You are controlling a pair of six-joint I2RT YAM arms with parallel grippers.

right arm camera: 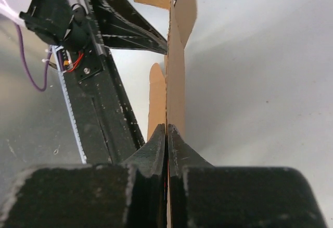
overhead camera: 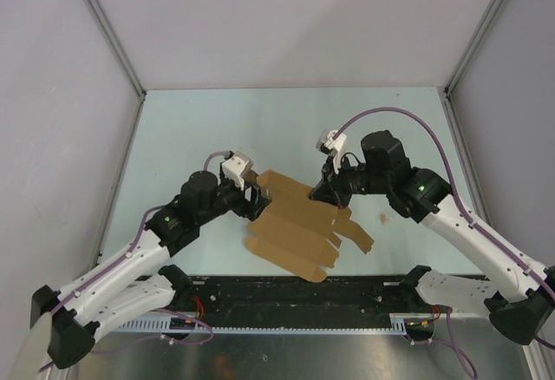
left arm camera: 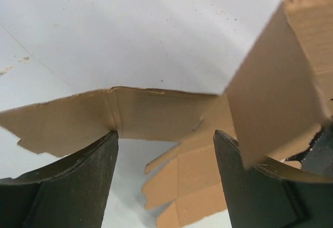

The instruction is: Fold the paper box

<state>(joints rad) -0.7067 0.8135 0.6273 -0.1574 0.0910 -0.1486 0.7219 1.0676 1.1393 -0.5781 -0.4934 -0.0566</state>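
**A:** Where is the paper box (overhead camera: 295, 228) sitting?

**B:** It is hanging as an unfolded brown sheet above the bench (overhead camera: 260, 128), stretching between the two tools. Its loose flaps are fanning out behind them, toward the arms' bases.

**A:** What is the right tool (right arm camera: 166, 129) doing?

**B:** It is pinching the sheet. Its fingers (right arm camera: 153, 152) are pressing together on a thin strip of cardboard. That strip is running straight ahead from the tips and showing edge-on to the wrist camera, so that part is standing up off the bench.

**A:** And the left tool (left arm camera: 166, 137)?

**B:** Its jaws are standing wide apart and gripping nothing. A creased edge of the sheet is running across just ahead of the fingertips. One tip is sitting right at a fold line, though I cannot tell whether it is touching. Beside the other finger, a panel is rising steeply from the sheet.

**A:** So the sheet is hanging from one tool only?

**B:** Yes, the right one is holding it, and the rest is hanging above the bench.
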